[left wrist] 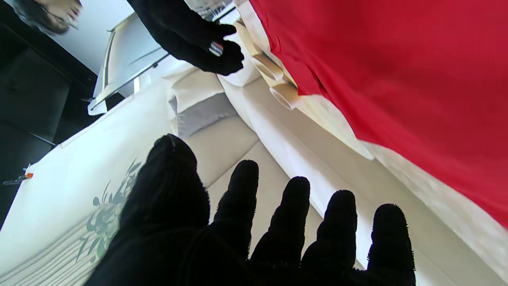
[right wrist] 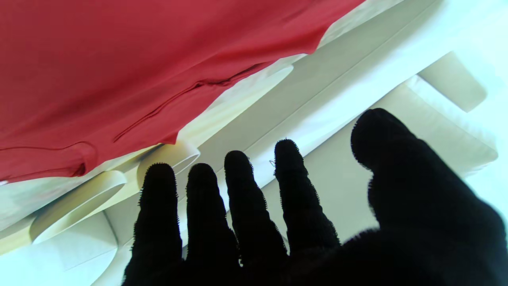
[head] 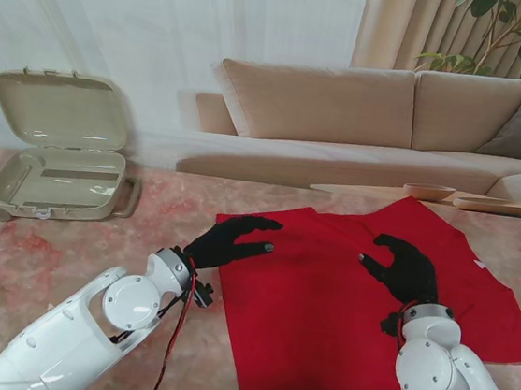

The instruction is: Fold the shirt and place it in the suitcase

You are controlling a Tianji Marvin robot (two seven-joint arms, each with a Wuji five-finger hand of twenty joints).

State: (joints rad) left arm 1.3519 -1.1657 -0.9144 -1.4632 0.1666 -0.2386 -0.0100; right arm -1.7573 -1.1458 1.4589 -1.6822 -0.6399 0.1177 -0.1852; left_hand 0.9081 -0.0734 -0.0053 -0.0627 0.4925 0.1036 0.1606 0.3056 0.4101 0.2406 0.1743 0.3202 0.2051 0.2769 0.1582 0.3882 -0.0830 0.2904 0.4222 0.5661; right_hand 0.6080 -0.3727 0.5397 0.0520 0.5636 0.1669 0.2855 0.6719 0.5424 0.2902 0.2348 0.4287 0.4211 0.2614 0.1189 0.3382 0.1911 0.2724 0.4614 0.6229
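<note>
Red cotton shirt [head: 360, 310]: spread flat on the pink marbled table [head: 35, 273], mostly smooth, a few seams and shallow creases; a white tag shows near its far right edge. Beige hard-shell suitcase [head: 59, 148]: lid raised, well left of the shirt, at the table's far left corner. Black-gloved left hand [head: 229, 241]: over the shirt's left edge, fingers spread, holding nothing. Black-gloved right hand [head: 405, 266]: over the shirt's middle right, fingers apart, likewise holding nothing. Stand view alone shows the suitcase. Wrist views alone show the sleeve hem stitching; all views show pale wooden bowls [right wrist: 75, 206] beyond the shirt.
</note>
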